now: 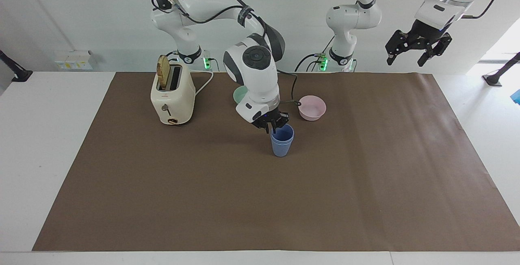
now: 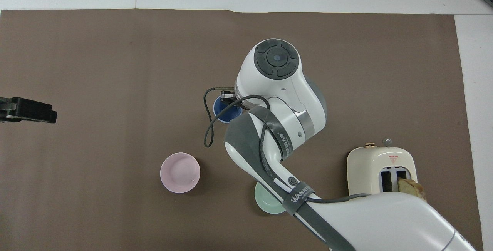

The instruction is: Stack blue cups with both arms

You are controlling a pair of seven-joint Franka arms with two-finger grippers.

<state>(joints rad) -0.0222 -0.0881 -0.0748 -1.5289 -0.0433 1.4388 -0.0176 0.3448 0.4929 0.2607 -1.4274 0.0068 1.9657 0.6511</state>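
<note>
Brown paper (image 1: 243,200) covers the white table. Grey straps on the right arm (image 2: 277,128) read "WANFEED", or close to it. Its right gripper (image 1: 273,123) sits at the rim of the nested blue cups (image 1: 282,141), fingers apparently parted. Nearer the robots stand a pink bowl (image 1: 312,107), green bowl (image 1: 239,93) and toaster (image 1: 172,94). The left gripper (image 1: 418,47) waits aloft, spread, holding nothing.

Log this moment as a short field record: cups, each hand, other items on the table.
blue cups: nested into one stack, upright on the brown mat, farther from the robots than the pink bowl
right hand: at the stack's rim, one finger inside the top cup
left hand: raised over the left arm's end of the table, waiting, holding nothing
toaster: toward the right arm's end, bread in one slot
mint-green bowl: nearest the robots, partly hidden by the right arm
</note>
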